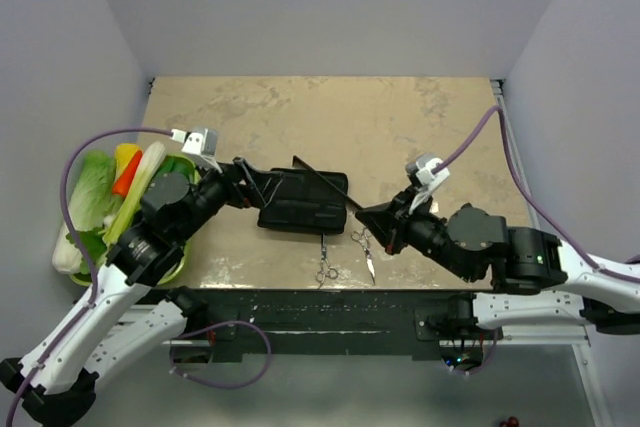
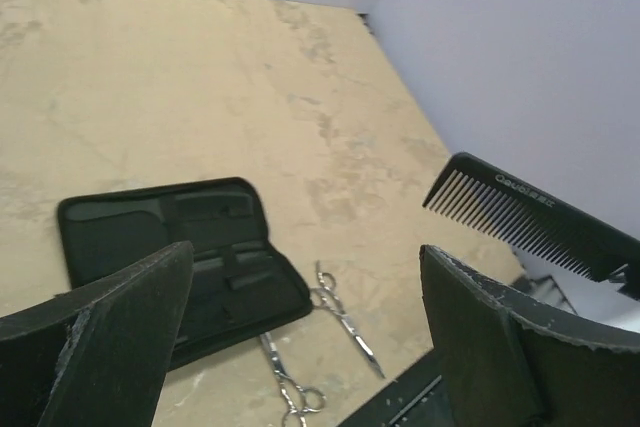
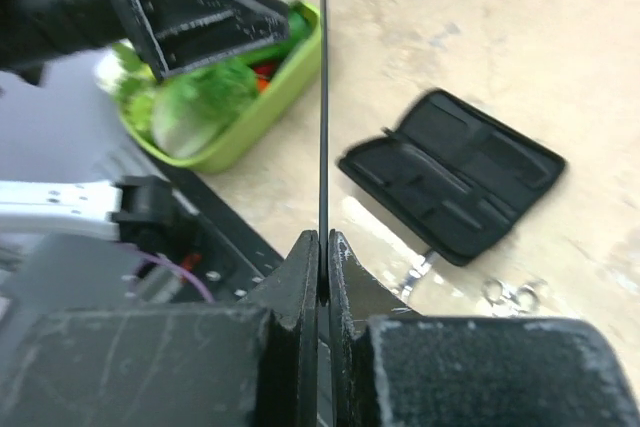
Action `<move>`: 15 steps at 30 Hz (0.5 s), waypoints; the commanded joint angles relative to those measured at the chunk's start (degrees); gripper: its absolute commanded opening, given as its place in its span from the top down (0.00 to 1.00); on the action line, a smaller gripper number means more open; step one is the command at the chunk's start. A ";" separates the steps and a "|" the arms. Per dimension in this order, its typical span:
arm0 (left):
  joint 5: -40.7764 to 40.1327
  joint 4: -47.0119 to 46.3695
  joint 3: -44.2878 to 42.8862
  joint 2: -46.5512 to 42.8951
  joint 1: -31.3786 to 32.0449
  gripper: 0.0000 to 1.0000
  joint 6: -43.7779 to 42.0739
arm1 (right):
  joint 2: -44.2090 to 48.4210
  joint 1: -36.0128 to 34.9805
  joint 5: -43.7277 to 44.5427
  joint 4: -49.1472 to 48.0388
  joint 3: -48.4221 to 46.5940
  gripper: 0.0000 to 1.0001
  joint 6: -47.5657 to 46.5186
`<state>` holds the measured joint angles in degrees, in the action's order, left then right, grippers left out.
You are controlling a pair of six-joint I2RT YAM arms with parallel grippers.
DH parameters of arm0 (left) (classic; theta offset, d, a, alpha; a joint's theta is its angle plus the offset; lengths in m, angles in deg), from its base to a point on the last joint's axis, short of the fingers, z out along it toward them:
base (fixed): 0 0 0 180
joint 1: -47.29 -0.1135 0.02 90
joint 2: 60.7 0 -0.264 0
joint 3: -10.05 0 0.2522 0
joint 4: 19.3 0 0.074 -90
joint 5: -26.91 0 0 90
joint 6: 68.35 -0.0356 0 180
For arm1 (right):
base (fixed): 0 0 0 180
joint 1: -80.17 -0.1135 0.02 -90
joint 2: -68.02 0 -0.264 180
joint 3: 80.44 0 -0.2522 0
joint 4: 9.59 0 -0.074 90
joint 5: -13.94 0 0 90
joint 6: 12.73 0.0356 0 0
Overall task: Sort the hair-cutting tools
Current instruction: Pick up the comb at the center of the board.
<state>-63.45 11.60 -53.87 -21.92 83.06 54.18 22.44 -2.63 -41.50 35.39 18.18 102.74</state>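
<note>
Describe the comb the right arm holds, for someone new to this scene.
Find the open black case on the table. Slanting over it is a black comb, pinched at one end by the right gripper. Unlike the scissors, it is airborne.

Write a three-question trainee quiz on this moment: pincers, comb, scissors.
1. True or false: the left pincer is shut.
2. What does the right pincer grip? A) a razor B) the black comb C) a brush
3. How many silver scissors lie on the table near the open black case?
Key: 1 false, it is open and empty. 2 B. 3 two.
</note>
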 commanded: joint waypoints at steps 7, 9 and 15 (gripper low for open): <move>-8.87 -5.62 -0.83 16.31 0.09 0.01 -4.32 | -13.47 22.55 -12.40 5.53 -5.16 1.00 -4.81; -8.52 -10.61 1.10 18.78 0.18 0.01 -4.23 | -16.45 25.31 -15.47 4.64 -4.98 1.00 -5.96; -6.85 -19.14 5.23 25.81 0.09 0.01 -0.99 | -21.12 37.96 -25.85 2.88 -5.51 1.00 -7.19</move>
<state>-70.35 2.99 -50.78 1.36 83.06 51.23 2.24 28.86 -57.54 40.50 13.44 97.80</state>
